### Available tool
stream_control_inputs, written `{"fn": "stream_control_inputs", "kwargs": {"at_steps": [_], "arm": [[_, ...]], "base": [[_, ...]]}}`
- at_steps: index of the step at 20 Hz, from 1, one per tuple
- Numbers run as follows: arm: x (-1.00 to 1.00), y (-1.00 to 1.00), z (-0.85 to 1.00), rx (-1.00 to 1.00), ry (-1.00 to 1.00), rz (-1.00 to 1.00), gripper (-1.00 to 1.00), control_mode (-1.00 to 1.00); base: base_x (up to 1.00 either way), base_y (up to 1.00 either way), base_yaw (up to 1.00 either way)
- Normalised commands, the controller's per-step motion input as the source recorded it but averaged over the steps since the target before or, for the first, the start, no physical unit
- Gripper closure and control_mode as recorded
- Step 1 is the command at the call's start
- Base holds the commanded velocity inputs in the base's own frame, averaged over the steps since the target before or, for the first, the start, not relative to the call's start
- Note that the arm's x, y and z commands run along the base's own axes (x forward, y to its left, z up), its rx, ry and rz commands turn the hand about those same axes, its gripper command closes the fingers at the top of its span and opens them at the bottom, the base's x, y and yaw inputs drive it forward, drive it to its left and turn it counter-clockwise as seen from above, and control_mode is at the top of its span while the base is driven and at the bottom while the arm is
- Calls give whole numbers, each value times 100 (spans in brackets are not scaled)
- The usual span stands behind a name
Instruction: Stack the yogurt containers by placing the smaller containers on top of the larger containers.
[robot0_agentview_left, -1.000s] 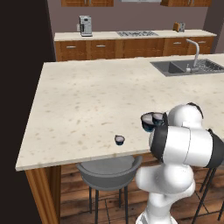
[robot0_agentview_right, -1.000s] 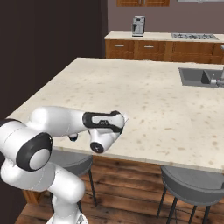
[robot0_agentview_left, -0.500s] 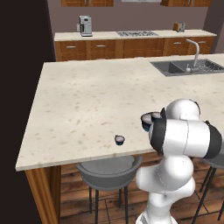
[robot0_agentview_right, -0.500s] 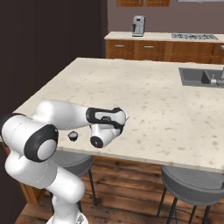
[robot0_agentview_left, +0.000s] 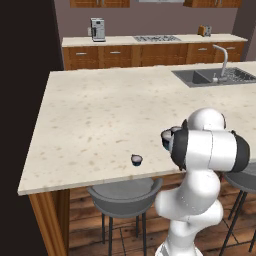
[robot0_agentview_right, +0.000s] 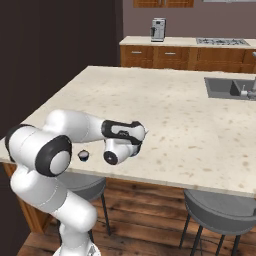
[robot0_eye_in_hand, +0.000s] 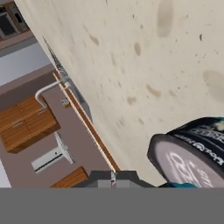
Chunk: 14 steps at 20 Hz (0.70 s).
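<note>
- My gripper (robot0_eye_in_hand: 113, 176) is closed to a narrow slit with nothing between the jaws; in the hand view the two dark tips meet at the bottom edge.
- The larger yogurt container (robot0_eye_in_hand: 192, 153) sits just beside those tips in the hand view, its pale printed foil top facing the camera, dark side and a sliver of teal showing; I cannot tell whether I touch it.
- From the left base view, that larger cup (robot0_agentview_left: 167, 137) peeks out beside my white forearm, standing on the speckled counter (robot0_agentview_left: 110, 105) near its front edge.
- The smaller yogurt container (robot0_agentview_left: 136, 159) stands alone on the counter close to the front edge, apart from the larger one.
- From the right base view, the small cup (robot0_agentview_right: 84, 155) sits just beside my wrist, between my elbow and hand.
- A sink (robot0_agentview_left: 210, 76) lies well apart at the counter's far side.
</note>
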Motion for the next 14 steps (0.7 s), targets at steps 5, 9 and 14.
{"fn": "stream_control_inputs", "kwargs": {"at_steps": [5,9,14], "arm": [[3,0,-12,0,1,0,100,-100],[6,0,-10,0,1,0,100,-100],[17,0,-5,0,1,0,100,-100]], "base": [[0,0,0],[0,0,0],[0,0,0]]}}
